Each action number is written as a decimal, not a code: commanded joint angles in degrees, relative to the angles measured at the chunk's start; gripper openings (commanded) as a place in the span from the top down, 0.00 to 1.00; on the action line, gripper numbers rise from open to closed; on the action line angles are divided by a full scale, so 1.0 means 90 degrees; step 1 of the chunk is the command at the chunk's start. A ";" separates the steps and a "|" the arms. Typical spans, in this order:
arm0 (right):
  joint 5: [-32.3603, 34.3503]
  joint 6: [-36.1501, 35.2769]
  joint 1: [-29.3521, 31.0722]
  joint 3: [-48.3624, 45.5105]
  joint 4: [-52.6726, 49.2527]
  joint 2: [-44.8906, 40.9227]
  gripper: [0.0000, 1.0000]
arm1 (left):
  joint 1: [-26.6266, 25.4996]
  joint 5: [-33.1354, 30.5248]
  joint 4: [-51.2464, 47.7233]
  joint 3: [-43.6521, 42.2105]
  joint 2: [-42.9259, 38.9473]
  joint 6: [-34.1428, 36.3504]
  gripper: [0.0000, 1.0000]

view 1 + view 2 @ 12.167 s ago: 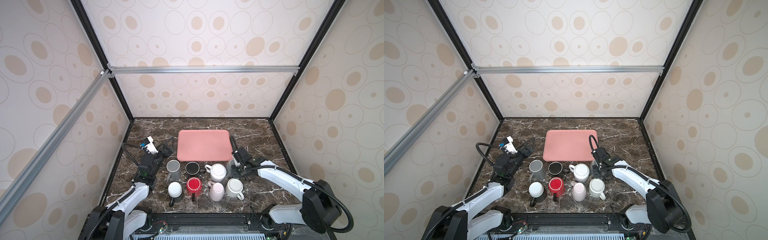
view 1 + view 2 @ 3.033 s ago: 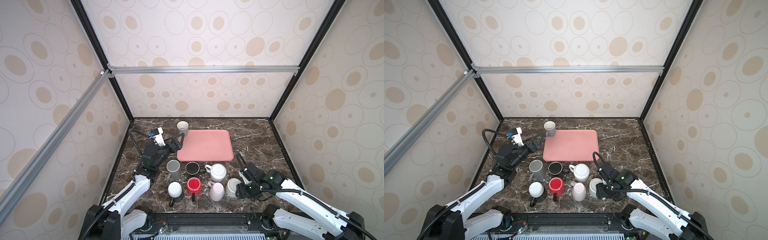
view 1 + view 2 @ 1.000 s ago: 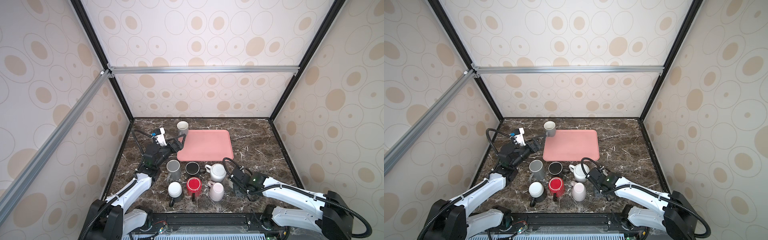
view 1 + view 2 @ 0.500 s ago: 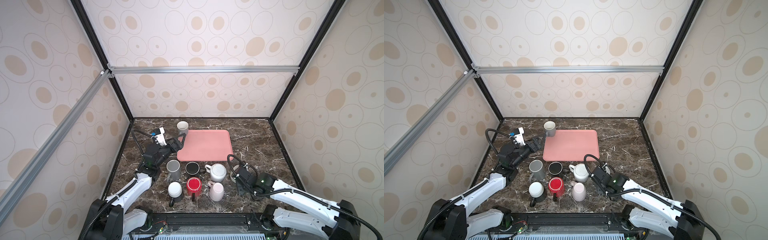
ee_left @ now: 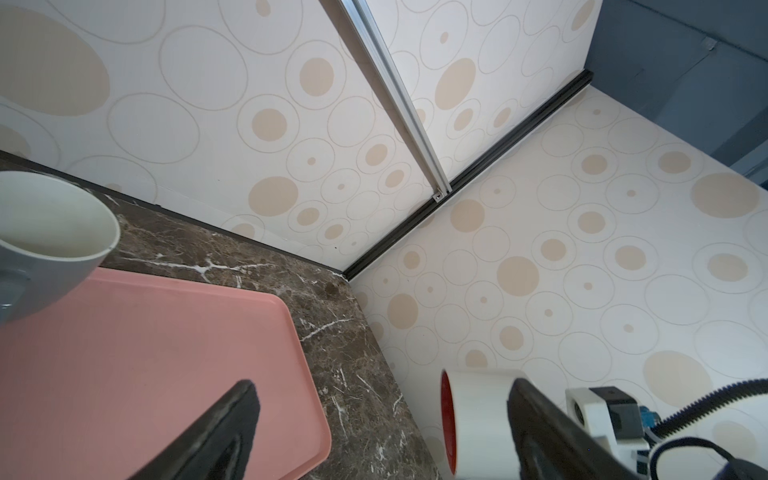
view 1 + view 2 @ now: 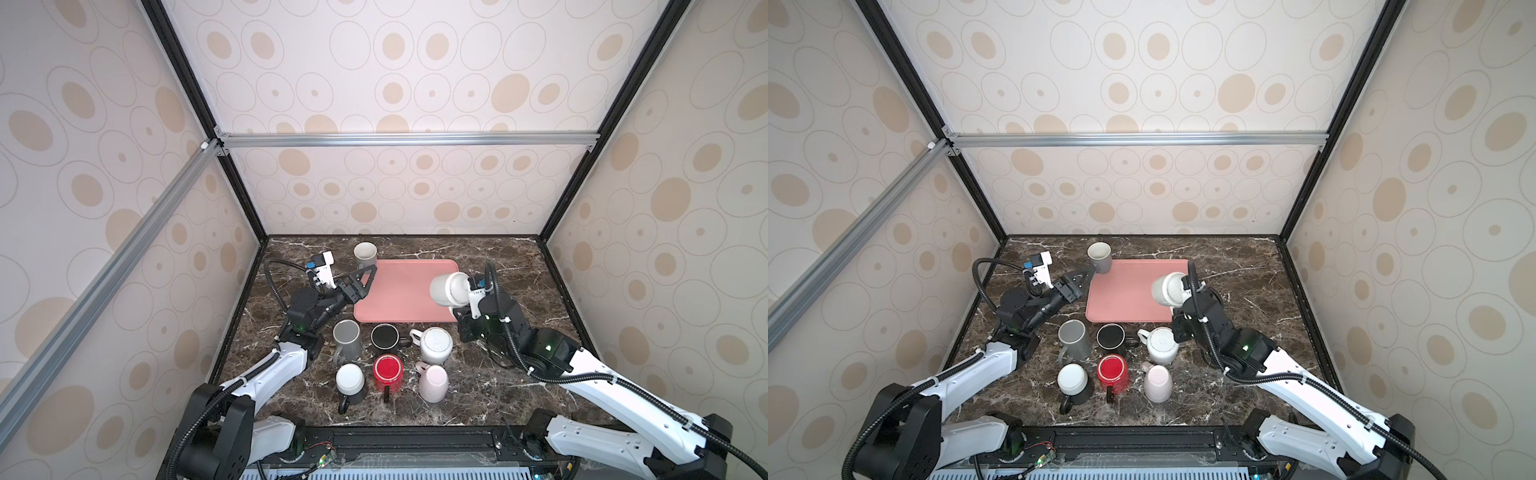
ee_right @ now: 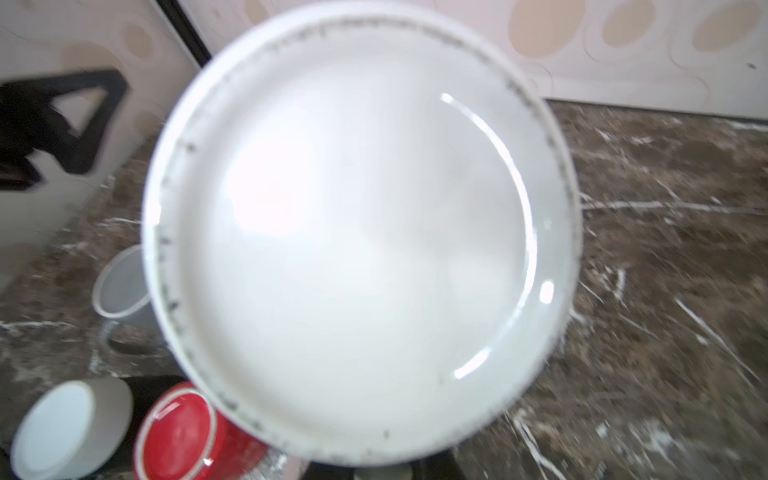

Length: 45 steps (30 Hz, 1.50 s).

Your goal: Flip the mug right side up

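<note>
Mug (image 6: 446, 289) is clamped between the jaws of the right gripper (image 6: 459, 303). It is clear of the table and tipped on its side, with the edge of the pink tray (image 6: 399, 291) below it. Left gripper (image 6: 360, 284) stands spread wide and empty, with an upright grey cup (image 6: 365, 255) just beside its fingertips.

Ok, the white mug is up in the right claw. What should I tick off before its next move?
1. Grip: the right claw is shut on the white mug: ok.
2. Height: mug is lifted off the pink tray: ok.
3. Mug right side up: not ok, it lies sideways.
4. Landing spot: tray is bare beneath the mug: ok.
5. The left claw is out of the way: ok, open, near the grey mug by the tray's far corner.
6. Which part of the mug is gripped: cannot tell.
</note>
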 commanded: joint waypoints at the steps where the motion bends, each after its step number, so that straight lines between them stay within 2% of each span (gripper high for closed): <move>1: -0.1102 -0.0378 -0.0174 0.0393 0.2042 0.0357 1.00 | 0.0019 0.0604 0.1146 0.0007 0.0100 -0.0452 0.09; 6: -0.2605 0.0407 -0.0632 0.0580 0.3698 0.1038 1.00 | -0.0034 0.0891 0.2260 -0.0218 0.0282 -0.0811 0.10; 10: -0.3567 0.1152 -0.0853 0.0780 0.4740 0.1626 1.00 | -0.0109 0.1062 0.2713 -0.0290 0.0389 -0.0892 0.18; 14: -0.4012 0.1696 -0.0862 0.0913 0.5458 0.2039 1.00 | -0.0209 0.1030 0.2974 -0.0420 0.0411 -0.0852 0.25; 17: -0.4258 0.2120 -0.0868 0.0968 0.5951 0.2302 1.00 | -0.0252 0.1004 0.3264 -0.0502 0.0445 -0.0903 0.35; 20: -0.4627 0.2457 -0.0849 0.1043 0.6402 0.2555 1.00 | -0.0302 0.1036 0.3666 -0.0515 0.0557 -0.1045 0.38; 26: -0.5051 0.3084 -0.0743 0.1150 0.6995 0.2958 1.00 | -0.0379 0.1005 0.4090 -0.0447 0.0747 -0.1227 0.45; 29: -0.5144 0.3092 -0.0626 0.1156 0.6983 0.2980 1.00 | -0.0379 0.0964 0.4085 -0.0417 0.0772 -0.1230 0.47; 42: -0.5281 0.3448 -0.0460 0.0759 0.7113 0.3003 1.00 | -0.0380 0.0798 0.4124 -0.0395 0.0587 -0.1171 0.68; 44: -0.5309 0.3461 -0.0459 0.0748 0.7111 0.3014 1.00 | -0.0384 0.0780 0.4140 -0.0409 0.0562 -0.1181 0.69; 45: -0.5335 0.3485 -0.0463 0.0738 0.7133 0.3032 1.00 | -0.0378 0.0776 0.4160 -0.0407 0.0567 -0.1198 0.65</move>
